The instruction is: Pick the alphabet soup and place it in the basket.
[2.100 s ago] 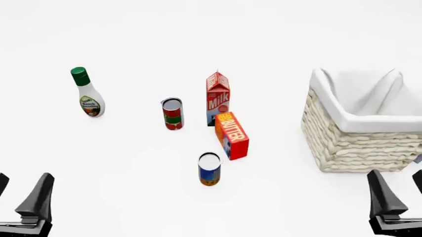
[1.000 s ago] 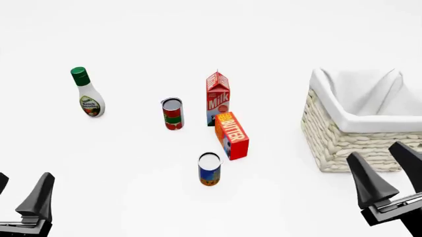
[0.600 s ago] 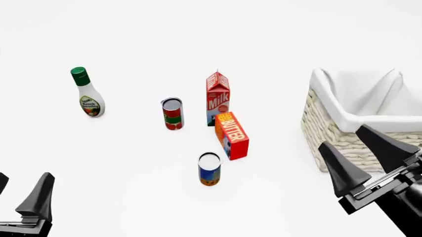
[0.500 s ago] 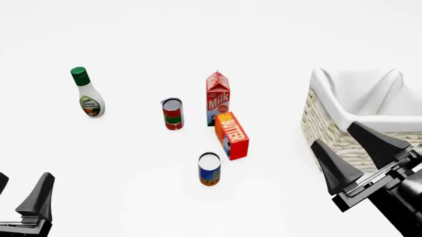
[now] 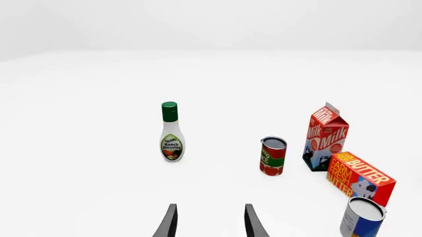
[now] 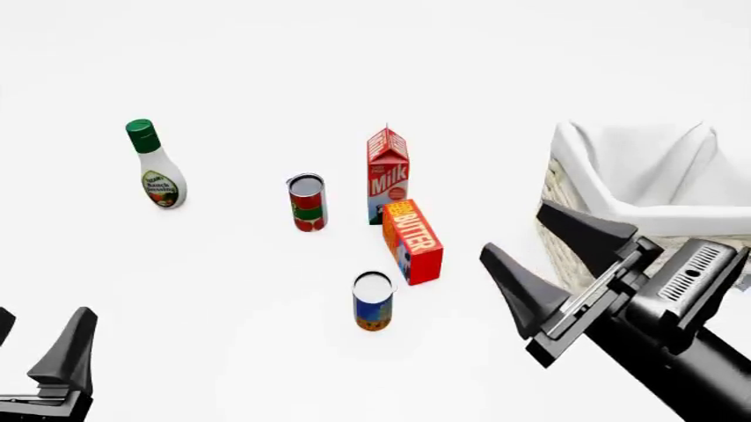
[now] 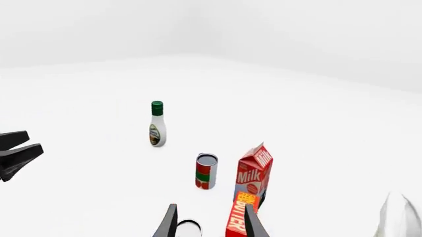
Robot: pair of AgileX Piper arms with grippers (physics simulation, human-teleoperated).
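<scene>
The soup can [image 6: 373, 301] stands upright on the white tabletop [image 6: 235, 264], near the middle of the front view. The right claw [image 6: 543, 262] hovers to the can's 3 o'clock, well apart from it, its two dark fingers [image 6: 520, 290] spread wide with nothing between them. The fingers point toward 10 o'clock, across the tabletop. In the right wrist view only the can's silver top [image 7: 188, 228] shows, low between that claw's fingertips.

Just beyond the can, at its 1 o'clock, a butter box [image 6: 413, 240] lies tilted, close to but not touching the can. A milk carton [image 6: 388, 174] stands upright at the butter box's 11 o'clock, just beside it. A red and green can [image 6: 306, 202] stands at the soup can's 11 o'clock, and a dressing bottle [image 6: 155, 165] with a green cap stands well off at 10 o'clock.

The basket [image 6: 657, 180] sits at the soup can's 2 o'clock, behind the right claw, which covers part of its woven side.

The left claw [image 6: 35, 352] rests at the soup can's 8 o'clock, far from it, fingers parted and empty. In its wrist view the soup can [image 5: 362, 217] stands just in front of the butter box.
</scene>
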